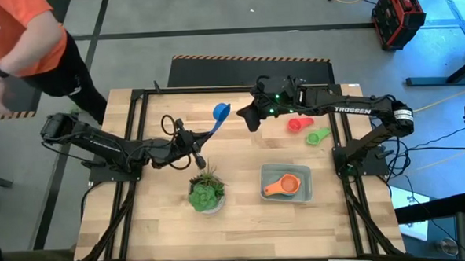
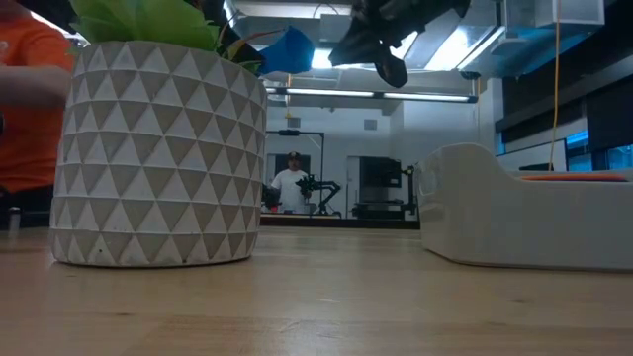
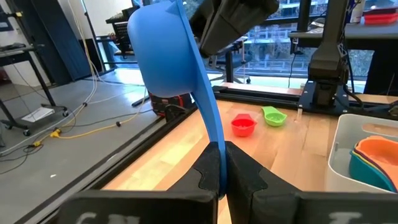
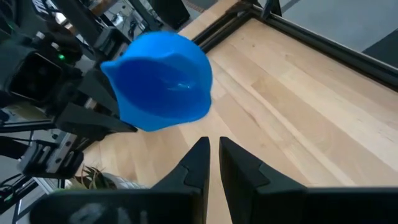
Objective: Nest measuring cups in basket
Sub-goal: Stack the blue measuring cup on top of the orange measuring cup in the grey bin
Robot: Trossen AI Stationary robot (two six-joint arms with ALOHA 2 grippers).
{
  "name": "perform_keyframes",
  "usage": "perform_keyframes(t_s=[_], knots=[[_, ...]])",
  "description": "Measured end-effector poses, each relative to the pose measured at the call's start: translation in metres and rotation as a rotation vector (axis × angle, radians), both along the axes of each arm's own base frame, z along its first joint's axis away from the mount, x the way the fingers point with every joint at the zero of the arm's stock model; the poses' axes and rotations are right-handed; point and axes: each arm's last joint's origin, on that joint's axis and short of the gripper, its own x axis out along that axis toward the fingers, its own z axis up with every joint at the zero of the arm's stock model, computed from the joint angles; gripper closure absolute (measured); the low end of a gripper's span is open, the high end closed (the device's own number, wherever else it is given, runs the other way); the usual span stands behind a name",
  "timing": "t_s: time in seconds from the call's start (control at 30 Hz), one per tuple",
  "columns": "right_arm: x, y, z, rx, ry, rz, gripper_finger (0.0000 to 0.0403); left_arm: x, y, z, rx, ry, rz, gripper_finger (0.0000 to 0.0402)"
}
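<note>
Left tool (image 1: 198, 140) clamped on blue cup (image 1: 221, 111) handle, bowel raised upper centre, long axis slanting toward right tool (image 1: 252, 118), closed, empty, just right.

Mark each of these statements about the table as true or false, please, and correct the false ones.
1. The left gripper holds the blue cup by its handle. True.
2. The red cup lies inside the basket. False: it lies on the table, beside the green cup.
3. An orange cup is in the basket. True.
4. The right gripper grips the green cup. False: it is shut on nothing, near the blue cup.
5. The potted plant stands inside the basket. False: it stands on the table, apart from the basket.
</note>
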Motion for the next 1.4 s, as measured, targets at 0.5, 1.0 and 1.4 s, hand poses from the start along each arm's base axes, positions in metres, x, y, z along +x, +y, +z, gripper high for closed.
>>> perform_keyframes(t_s=[0.5, 1.0, 1.4], knots=[[0.001, 0.001, 0.001, -0.101, -0.001, 0.054, 0.0363, -0.001, 0.017, -0.021, -0.154, 0.138, -0.009, 0.0400], [0.003, 0.009, 0.001, -0.103, -0.001, 0.081, 0.0363, -0.009, 0.056, -0.063, -0.345, 0.454, 0.097, 0.0401], [0.004, 0.015, 0.001, -0.102, -0.002, 0.101, 0.0363, 0.001, 0.065, -0.099, -0.394, 0.600, 0.100, 0.0400]])
